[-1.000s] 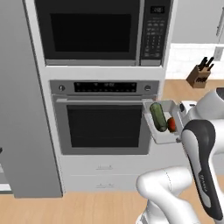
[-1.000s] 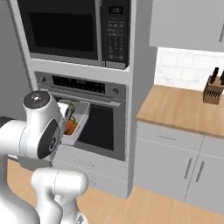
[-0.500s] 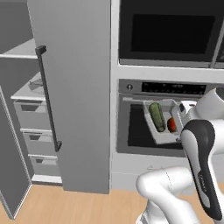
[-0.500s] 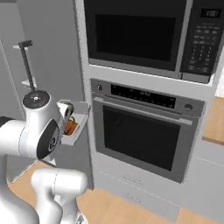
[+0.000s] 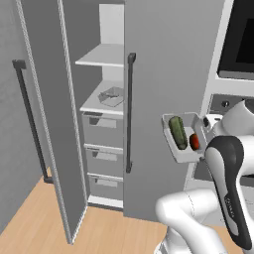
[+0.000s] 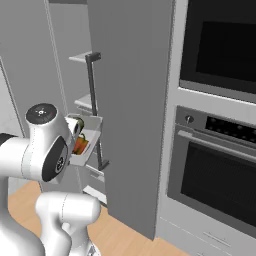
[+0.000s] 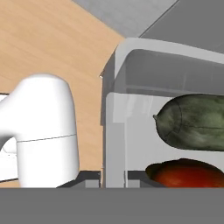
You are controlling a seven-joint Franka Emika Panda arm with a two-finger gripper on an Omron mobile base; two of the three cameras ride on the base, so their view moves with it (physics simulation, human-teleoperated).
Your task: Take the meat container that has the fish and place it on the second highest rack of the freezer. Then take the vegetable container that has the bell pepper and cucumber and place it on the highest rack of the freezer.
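Change: base has driven from the oven to the open freezer.
Tool: closed on vegetable container, cucumber and bell pepper inside.
Meaning: highest rack next.

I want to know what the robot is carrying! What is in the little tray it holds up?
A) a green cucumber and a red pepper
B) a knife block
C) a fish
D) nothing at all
A: in the left base view the tray held up by the arm has a dark green cucumber and a red bell pepper lying in it.
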